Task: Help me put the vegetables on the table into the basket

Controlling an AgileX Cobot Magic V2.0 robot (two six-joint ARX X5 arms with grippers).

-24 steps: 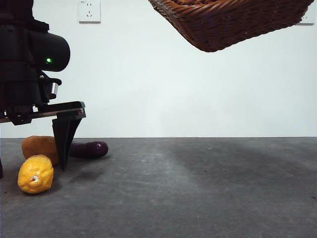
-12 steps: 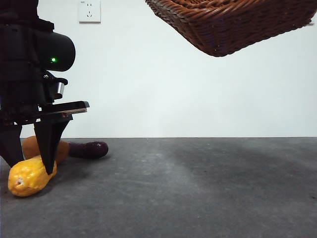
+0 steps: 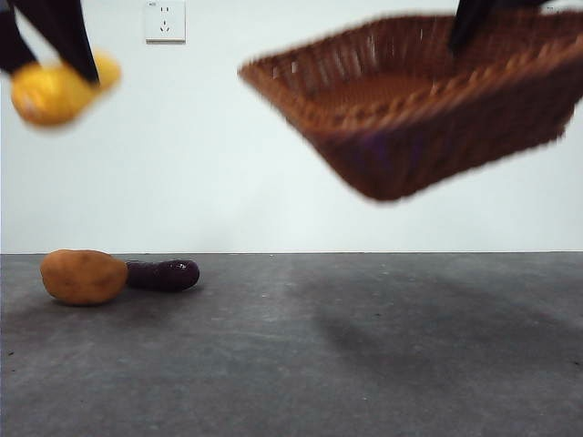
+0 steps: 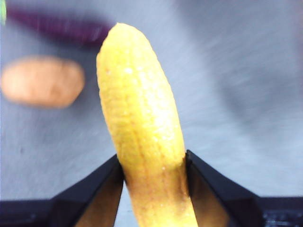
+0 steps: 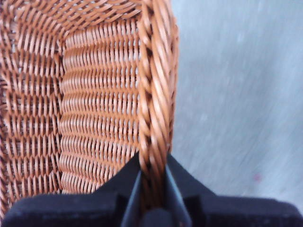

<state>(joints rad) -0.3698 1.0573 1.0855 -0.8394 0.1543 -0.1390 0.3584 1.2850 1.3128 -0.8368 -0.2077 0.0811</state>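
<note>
At far left, high above the counter (image 3: 364,364), the left gripper (image 3: 50,55) has its fingers (image 4: 102,189) clamped on the lower end of the yellow vegetable (image 3: 56,89). Half a second ago this piece rested on the counter between the lowered fingers; it is now lifted clear, so the grasp appears to have succeeded.

Below it, the orange-brown potato (image 3: 83,277) lies on the counter. The purple eggplant (image 3: 164,274) lies just behind and to its right, apparently touching it. Neither has moved.

At right, the basket (image 3: 410,118) hangs in the air, tilted with its opening towards the yellow vegetable. The right gripper (image 5: 154,189) has its fingers closed on the braided rim. The basket has dropped lower and tipped further than before, and it is blurred.

Judgement: the left arm is lifting the yellow vegetable while the right arm lowers the basket. One vegetable is in transit; two are not yet collected.
</note>
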